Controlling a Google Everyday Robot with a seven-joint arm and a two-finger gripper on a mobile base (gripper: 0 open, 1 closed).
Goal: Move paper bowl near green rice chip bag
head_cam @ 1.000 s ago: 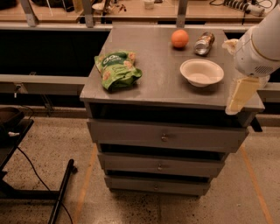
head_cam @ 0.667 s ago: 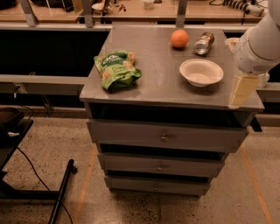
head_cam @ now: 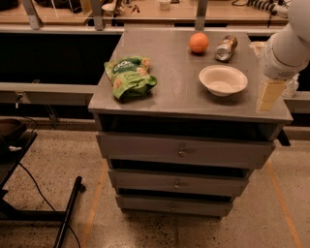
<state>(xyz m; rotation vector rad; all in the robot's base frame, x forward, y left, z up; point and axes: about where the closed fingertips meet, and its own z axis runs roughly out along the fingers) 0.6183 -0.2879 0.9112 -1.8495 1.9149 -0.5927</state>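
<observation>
The off-white paper bowl (head_cam: 223,80) sits upright on the right half of the grey cabinet top (head_cam: 179,97). The light-green rice chip bag (head_cam: 130,76) lies on the left half, about a bowl's width or more from the bowl. My gripper (head_cam: 269,96) hangs below the white arm (head_cam: 288,46) at the cabinet's right edge, just right of the bowl and not touching it. It holds nothing that I can see.
An orange (head_cam: 198,42) and a silver can (head_cam: 225,48) lying on its side are at the back of the top, behind the bowl. The cabinet has three drawers (head_cam: 181,152). A workbench (head_cam: 145,14) runs behind. A black stand (head_cam: 68,213) is on the floor at left.
My gripper has shifted at the cabinet's right edge. The bowl, bag, orange and can have not moved.
</observation>
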